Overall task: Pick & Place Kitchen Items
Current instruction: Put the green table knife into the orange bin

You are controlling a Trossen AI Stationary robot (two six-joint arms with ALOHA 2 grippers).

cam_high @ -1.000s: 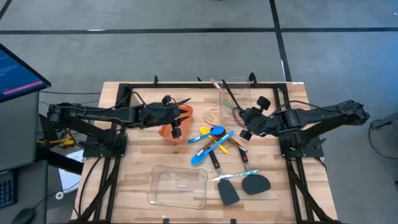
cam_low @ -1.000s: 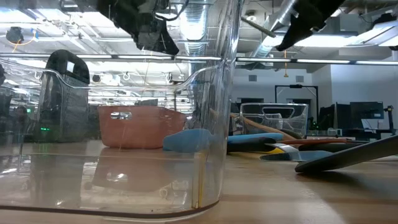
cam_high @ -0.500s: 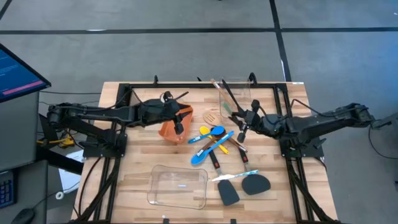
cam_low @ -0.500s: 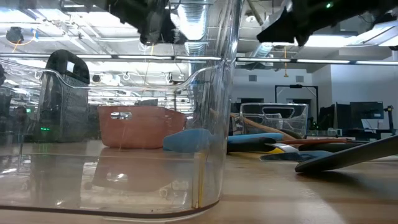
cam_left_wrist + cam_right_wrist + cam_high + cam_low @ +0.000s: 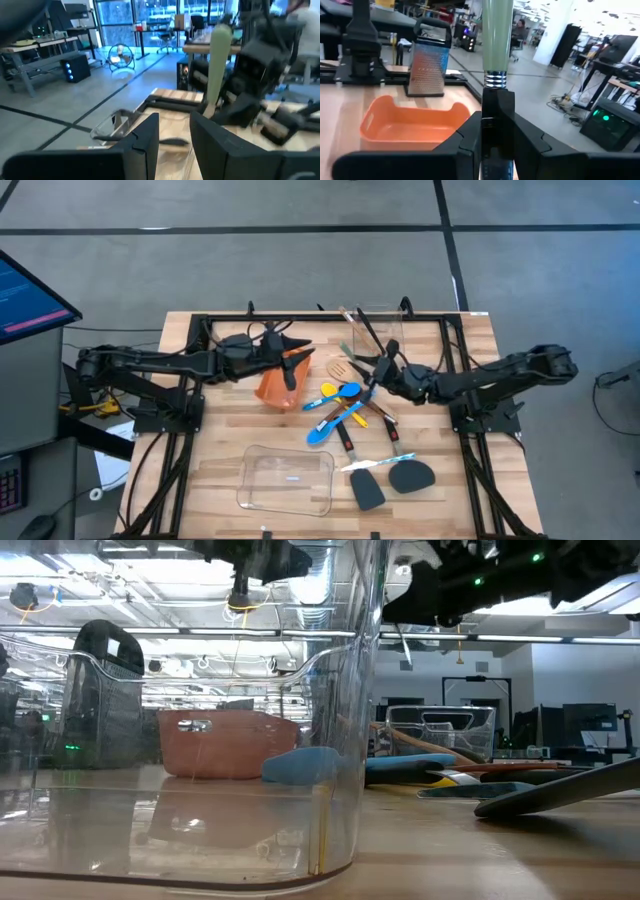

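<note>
Right pincer (image 5: 372,366) nearer (wooden table (image 5: 220,470))

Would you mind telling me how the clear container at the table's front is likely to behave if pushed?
The clear container looks thin-walled, so it is probably light. Low and wide, it should slide on the wooden table rather than tip.

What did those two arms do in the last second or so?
The right end effector, shut on a pale-handled tool, swung from the table's right side toward the middle. The left end effector shifted slightly over the orange bin. The utensils on the table stayed put.
</note>
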